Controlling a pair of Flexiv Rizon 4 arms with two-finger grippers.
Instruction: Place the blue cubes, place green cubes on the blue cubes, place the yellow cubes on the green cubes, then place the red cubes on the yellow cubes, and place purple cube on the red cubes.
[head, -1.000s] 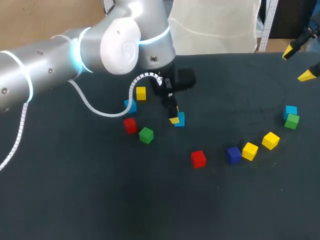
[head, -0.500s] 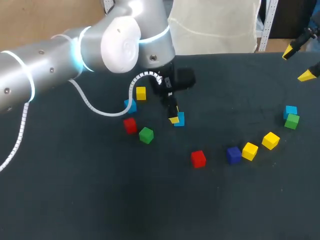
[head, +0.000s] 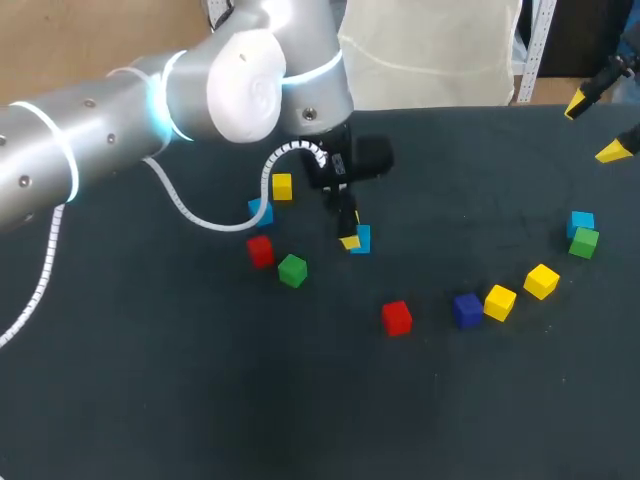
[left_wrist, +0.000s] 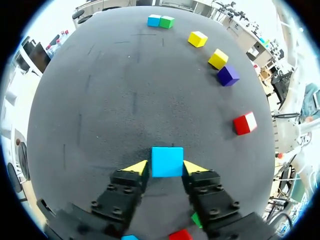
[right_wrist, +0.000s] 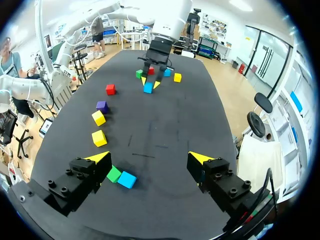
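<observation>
We are releasing a blue cube, resting on the surface, from our left pincer; our right pincer is gaping wide, gripping nothing.

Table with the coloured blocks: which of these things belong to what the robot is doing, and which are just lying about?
Part of the job: blue cube in the left gripper, two other blue cubes, two green cubes, three yellow cubes, two red cubes, purple cube.
Just there: dark table, white coiled cable on the left arm.
</observation>
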